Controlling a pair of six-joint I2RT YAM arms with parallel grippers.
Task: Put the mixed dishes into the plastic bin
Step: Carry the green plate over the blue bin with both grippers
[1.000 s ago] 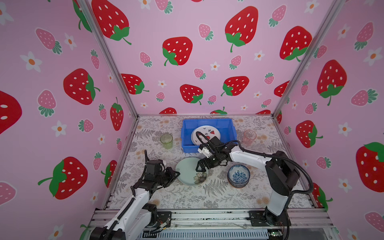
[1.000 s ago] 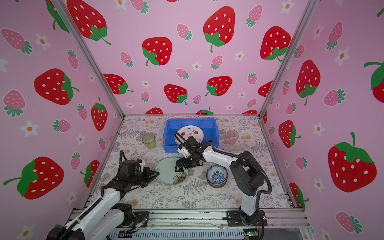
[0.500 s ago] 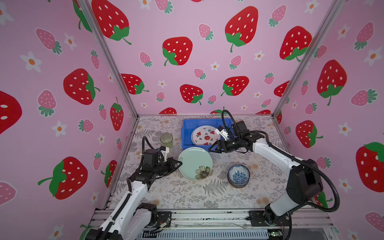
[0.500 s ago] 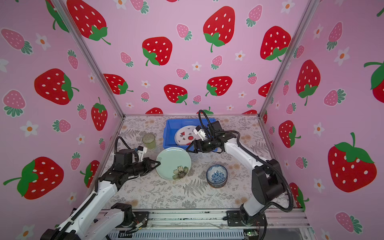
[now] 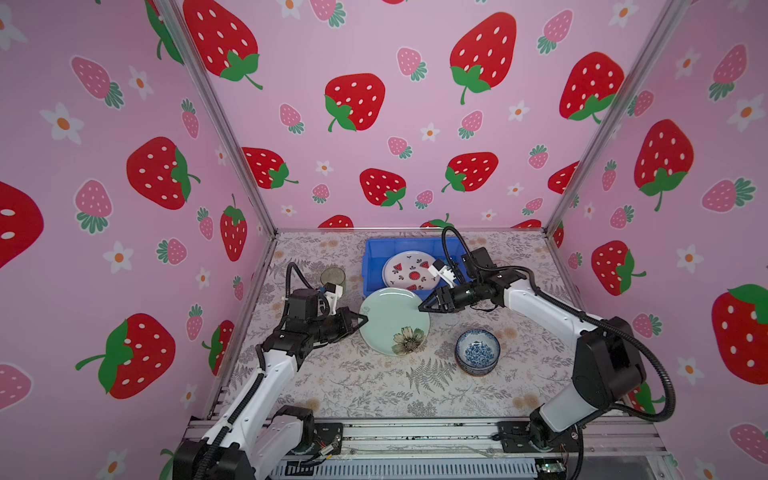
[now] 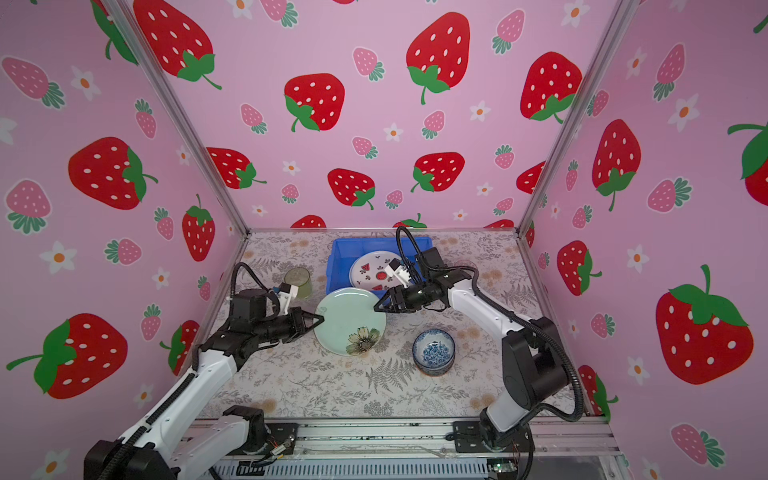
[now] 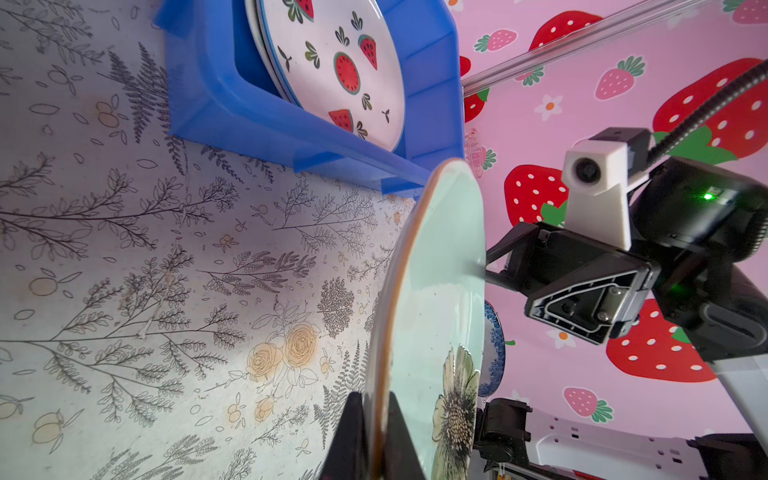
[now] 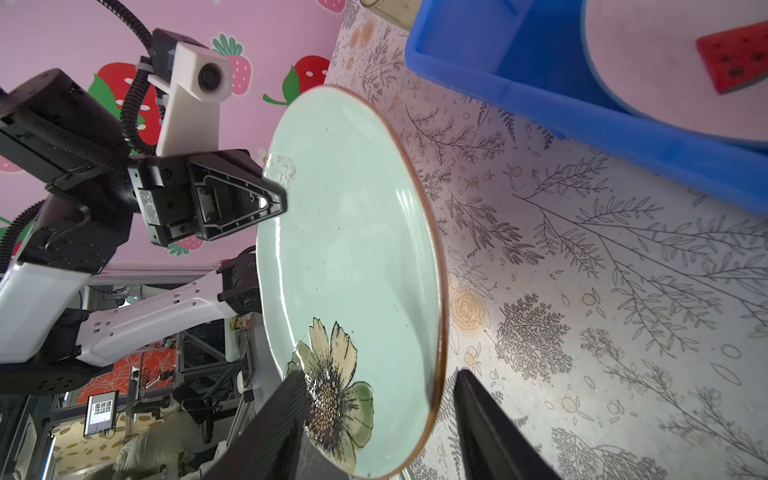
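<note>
Left hand: the left hand point(image 5: 365, 319) is pressed together on the rim of the pale green plate point(image 5: 386, 320), carrying it by that one edge.
Right hand: the right hand point(image 5: 420, 308) is spread, its jaws straddling the opposite rim. In the right wrist view one finger point(image 8: 286, 424) lies over the flower face and the other point(image 8: 486, 428) stands clear of the underside.
Plate position: off the bench point(image 5: 374, 395), tilted, just in front of the blue bin point(image 5: 371, 266) and not yet inside it.
Slip risk: a glazed plate pinched at one edge can pivot or slide out, most likely if the left hand lets go before the right has a firm bite.
Twist risk: if the right hand shuts off-centre, the plate may lever against the left grip.
Edge risk: the plate's far edge sits close to the bin's near wall, so a low carry would catch it.
Landing risk: the watermelon plate point(image 5: 409, 272) lies in the middle of the bin, so a hard drop could chip both plates.
Open room: the blue-white bowl point(image 5: 477, 353) sits well apart and the front of the bench is free.
Tight spot: the green tumbler point(image 5: 332, 277) stands just behind the left wrist, where a backward swing could tip it.
</note>
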